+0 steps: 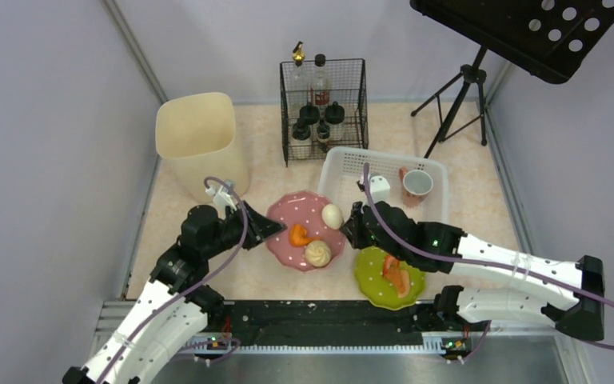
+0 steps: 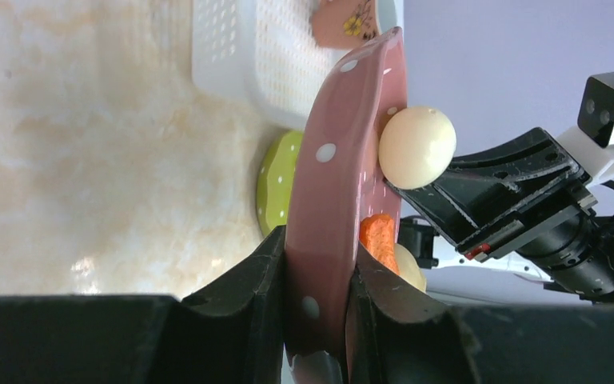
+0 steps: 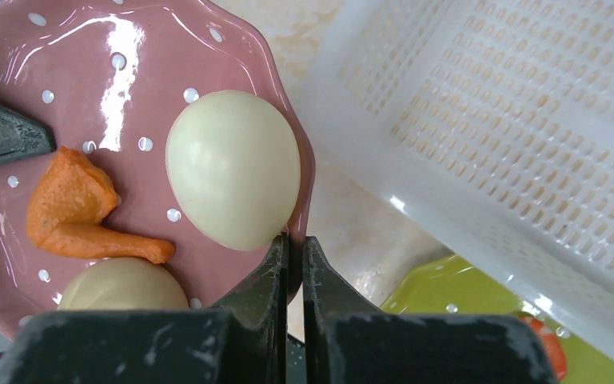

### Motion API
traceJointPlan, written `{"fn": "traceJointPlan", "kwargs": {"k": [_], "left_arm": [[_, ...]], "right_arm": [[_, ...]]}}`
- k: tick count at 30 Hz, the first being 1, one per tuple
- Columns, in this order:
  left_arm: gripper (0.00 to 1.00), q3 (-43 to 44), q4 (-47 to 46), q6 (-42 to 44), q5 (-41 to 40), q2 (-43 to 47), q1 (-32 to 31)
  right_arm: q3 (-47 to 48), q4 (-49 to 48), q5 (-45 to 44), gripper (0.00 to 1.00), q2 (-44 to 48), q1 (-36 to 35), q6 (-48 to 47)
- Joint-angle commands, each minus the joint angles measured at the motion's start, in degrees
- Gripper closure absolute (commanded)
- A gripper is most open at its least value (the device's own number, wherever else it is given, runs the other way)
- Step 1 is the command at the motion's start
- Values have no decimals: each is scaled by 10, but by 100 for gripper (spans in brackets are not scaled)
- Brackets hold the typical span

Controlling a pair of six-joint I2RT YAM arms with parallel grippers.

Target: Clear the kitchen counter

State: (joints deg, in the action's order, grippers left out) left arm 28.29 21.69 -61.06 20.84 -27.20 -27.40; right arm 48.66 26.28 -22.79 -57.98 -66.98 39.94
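Our left gripper (image 2: 320,250) is clamped on the left rim of the pink plate (image 1: 288,214), our right gripper (image 3: 292,244) is closed with its tips at the plate's right rim just beside the egg (image 3: 232,168), and the kitchen counter (image 1: 400,128) lies under them, plate near its front edge.

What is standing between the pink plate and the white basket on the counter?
Nothing visible. Only a bare strip of kitchen counter separates the pink plate from the white basket. The right end effector is closed on the plate's basket-side rim beside the egg, the left end effector on the opposite rim.
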Motion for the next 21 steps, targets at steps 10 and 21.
{"fn": "traceJointPlan", "kwargs": {"k": [10,21], "left_arm": [[100,123,-144,18,1,-70,72],[100,77,-197,-22,51,-71,127]], "right_arm": [[95,51,-36,80,45,34,-75],[117,61,-31,65,40,55,-86]]}}
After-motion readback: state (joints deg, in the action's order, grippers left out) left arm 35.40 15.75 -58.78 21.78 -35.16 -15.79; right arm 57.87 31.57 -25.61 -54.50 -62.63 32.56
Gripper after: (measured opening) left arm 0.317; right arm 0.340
